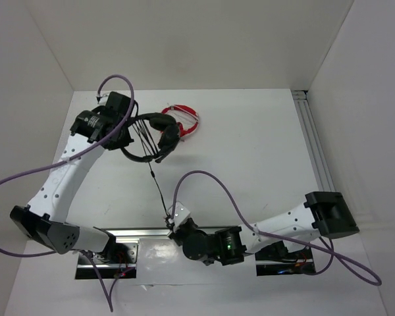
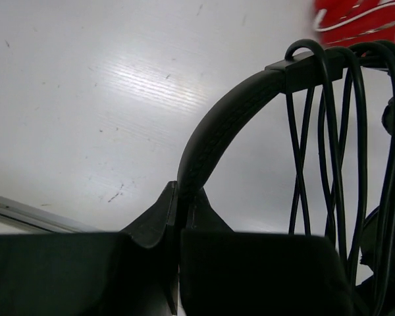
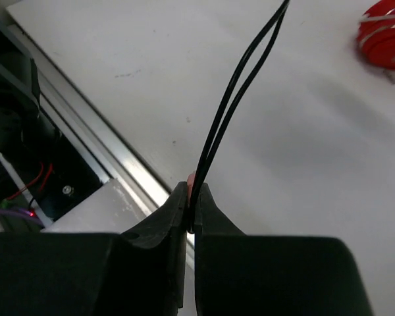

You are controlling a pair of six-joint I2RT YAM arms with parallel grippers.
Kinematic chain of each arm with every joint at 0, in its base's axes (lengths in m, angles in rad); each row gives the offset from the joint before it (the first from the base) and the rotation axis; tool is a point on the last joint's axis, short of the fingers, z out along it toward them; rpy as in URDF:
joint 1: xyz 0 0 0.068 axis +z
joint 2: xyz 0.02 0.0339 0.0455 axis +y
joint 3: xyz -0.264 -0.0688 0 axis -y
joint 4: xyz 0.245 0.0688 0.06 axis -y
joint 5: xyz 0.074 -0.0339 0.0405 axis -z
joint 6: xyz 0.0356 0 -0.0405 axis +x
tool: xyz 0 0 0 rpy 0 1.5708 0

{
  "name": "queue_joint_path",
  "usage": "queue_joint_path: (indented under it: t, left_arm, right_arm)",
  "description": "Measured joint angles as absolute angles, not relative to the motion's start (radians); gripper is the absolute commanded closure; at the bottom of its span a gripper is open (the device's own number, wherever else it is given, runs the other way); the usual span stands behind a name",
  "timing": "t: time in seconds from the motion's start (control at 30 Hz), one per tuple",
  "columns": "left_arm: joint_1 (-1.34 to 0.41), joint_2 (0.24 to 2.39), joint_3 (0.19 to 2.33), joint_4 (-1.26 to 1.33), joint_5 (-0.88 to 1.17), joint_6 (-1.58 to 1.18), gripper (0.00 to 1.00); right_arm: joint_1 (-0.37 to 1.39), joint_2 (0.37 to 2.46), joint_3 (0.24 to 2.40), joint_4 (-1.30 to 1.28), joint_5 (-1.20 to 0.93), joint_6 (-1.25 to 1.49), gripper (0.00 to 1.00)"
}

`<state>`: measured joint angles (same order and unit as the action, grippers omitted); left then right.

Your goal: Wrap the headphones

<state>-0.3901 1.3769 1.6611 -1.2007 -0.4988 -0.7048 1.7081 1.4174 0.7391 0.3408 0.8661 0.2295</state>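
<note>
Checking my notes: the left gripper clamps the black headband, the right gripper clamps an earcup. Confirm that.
Wrong on the right gripper: it is shut on the doubled cable, not an earcup; the right wrist view shows it. The left gripper does clamp the headband.

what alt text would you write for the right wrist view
The right gripper pinches a doubled strand of thin black cable that runs up out of frame over the white table. Red headphones lie at the top right corner.
</note>
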Motion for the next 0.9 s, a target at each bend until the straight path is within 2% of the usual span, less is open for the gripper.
queue_joint_path:
  t: [0.23,0.47,0.67,0.9]
  left_arm:
    - [-0.398,1.356,1.347,-1.071,-0.521,-0.680,1.00]
    - [-0.577,1.319,1.191,-1.045,-0.554,-0.653,1.00]
    - [-0.790,1.185,1.139,-0.996,-0.527,-0.581,1.00]
    - [-0.946,1.149,1.155,-0.965,-0.477,-0.581,1.00]
  right_arm:
    - [1.739,1.415,0.998,0.011,1.074,0.089,1.00]
    - [1.652,1.410,1.123,-0.084,1.139,-0.229,1.00]
    - [1.419,1.317,1.073,-0.074,0.984,-0.437,1.00]
    - [1.316,1.225,1.060,-0.081,0.722,-0.483,1.00]
